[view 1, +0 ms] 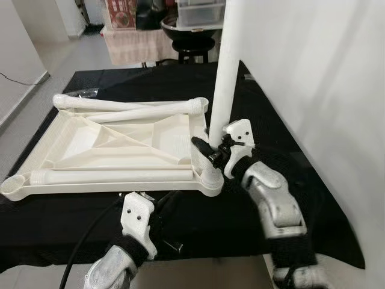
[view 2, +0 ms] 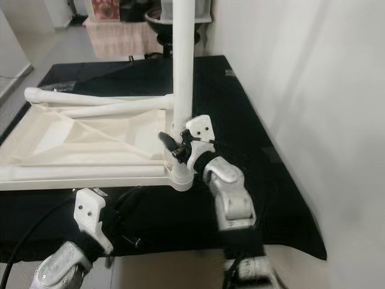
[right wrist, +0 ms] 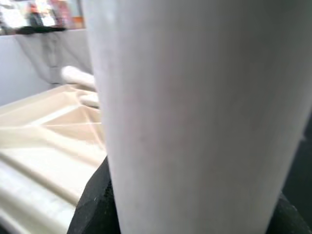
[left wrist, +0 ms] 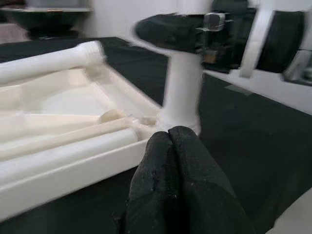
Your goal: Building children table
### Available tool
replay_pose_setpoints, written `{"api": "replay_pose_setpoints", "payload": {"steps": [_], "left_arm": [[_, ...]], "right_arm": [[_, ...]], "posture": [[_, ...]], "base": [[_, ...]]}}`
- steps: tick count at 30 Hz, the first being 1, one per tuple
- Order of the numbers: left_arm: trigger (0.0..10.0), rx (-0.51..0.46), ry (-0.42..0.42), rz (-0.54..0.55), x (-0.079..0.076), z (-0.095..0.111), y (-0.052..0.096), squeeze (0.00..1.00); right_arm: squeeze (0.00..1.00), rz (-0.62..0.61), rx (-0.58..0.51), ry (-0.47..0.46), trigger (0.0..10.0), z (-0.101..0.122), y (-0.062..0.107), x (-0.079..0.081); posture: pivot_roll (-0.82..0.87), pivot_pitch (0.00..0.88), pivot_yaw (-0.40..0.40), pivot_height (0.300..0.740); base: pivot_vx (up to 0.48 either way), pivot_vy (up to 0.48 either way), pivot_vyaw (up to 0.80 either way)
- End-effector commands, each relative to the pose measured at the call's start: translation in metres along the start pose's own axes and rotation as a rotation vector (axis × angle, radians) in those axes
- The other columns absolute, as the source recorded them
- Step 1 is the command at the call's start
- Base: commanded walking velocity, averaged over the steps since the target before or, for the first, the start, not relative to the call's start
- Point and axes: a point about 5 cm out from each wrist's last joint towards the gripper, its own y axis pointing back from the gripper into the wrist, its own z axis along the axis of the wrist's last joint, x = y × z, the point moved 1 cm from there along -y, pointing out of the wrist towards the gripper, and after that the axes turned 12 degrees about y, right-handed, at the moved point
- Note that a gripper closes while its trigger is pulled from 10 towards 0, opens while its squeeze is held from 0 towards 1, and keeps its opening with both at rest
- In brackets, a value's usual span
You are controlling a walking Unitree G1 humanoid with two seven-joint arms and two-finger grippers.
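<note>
Right claw [view 1: 207, 150] grips leg [view 1: 224, 72], top cropped

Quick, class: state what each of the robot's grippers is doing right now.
Left gripper: shut, holding nothing, near the tabletop's corner.
Right gripper: shut on the upright table leg.

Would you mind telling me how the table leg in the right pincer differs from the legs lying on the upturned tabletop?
The upright leg stands in the tabletop's near right corner socket; the loose legs lie flat across it. The right pincer grips the upright leg near its base; nothing holds the loose legs. All are plain white tubes.
</note>
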Motion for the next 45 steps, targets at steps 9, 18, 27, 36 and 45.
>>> {"api": "replay_pose_setpoints", "payload": {"steps": [9,18,27,36,45], "left_arm": [[10.0,0.018,-0.008,0.019,0.009,-0.002,0.002,0.0],[10.0,0.013,-0.016,0.031,0.011,-0.002,0.0,0.0],[10.0,0.003,-0.011,0.027,0.003,0.001,0.003,0.0],[10.0,0.005,-0.009,0.03,-0.011,0.01,0.023,0.0],[10.0,0.03,-0.007,0.013,-0.017,0.015,0.034,0.0]], "right_arm": [[0.0,-0.012,0.146,-0.002,0.0,-0.03,0.003,0.014],[1.0,0.173,-0.002,-0.099,10.0,0.002,-0.016,0.018],[0.0,0.662,-0.133,0.077,10.0,0.019,-0.026,0.003],[0.0,0.764,-0.152,0.052,10.0,0.031,-0.04,-0.016],[0.0,0.852,-0.195,0.049,10.0,0.037,-0.036,-0.029]], "posture": [[0.04,0.065,0.027,0.74],[0.05,0.056,0.026,0.74],[0.08,0.101,0.013,0.74],[0.11,0.181,0.036,0.74],[0.14,0.236,0.06,0.74]], "base": [[0.0,0.0,0.0],[0.0,0.0,0.0],[0.0,0.0,0.0],[0.0,0.0,0.0],[0.0,0.0,0.0]]}}
